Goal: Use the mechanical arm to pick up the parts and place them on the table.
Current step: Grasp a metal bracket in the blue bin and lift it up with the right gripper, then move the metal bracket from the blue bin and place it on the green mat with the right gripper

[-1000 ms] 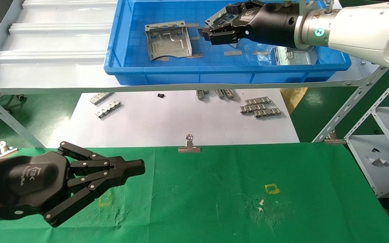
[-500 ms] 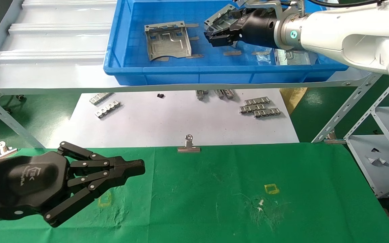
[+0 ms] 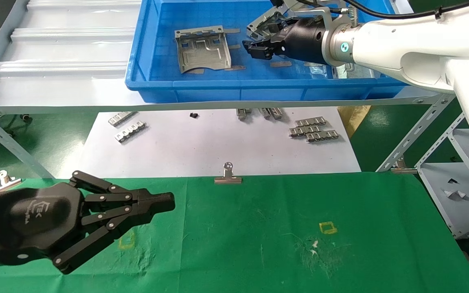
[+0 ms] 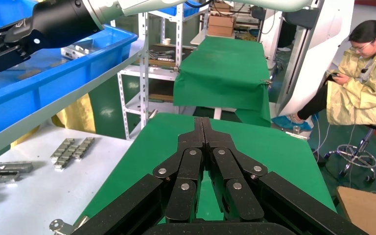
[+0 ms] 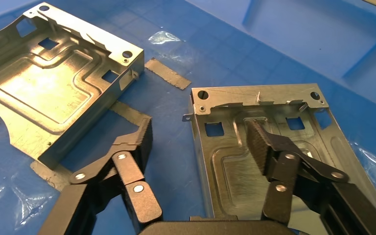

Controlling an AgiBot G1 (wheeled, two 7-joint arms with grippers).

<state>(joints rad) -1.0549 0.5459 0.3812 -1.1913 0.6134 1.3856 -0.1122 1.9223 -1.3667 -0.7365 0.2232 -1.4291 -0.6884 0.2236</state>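
Parts lie in the blue tray [image 3: 153, 87] across the upper middle of the head view: one grey plate [image 3: 203, 48] rests flat toward the tray's left half, and a second plate [image 3: 264, 22], further right, sits under the right pincer [image 3: 254, 45]. In the right wrist view that pincer [image 5: 196, 139] is spread open over the second plate [image 5: 269, 147]; one ribbed finger [image 5: 257, 142] hangs above its embossed floor while the other finger [image 5: 139, 142] is over the bare tray bottom between the two plates, with the first plate [image 5: 49, 83] just beside it. Strips of tape [image 5: 166, 73] lie on the tray floor around both plates.

At the lower left of the head view the left pincer [image 3: 168, 202] hovers over the green bench [image 3: 279, 211], fingers pressed together and holding nothing. Above it, slotted silver strips [image 3: 130, 131] and [image 3: 312, 130] are scattered on the white sheet [image 3: 218, 142]. A binder clip [image 3: 228, 176] grips the bench's far edge at centre. A yellow square outline [image 3: 327, 227] marks the bench's right half.
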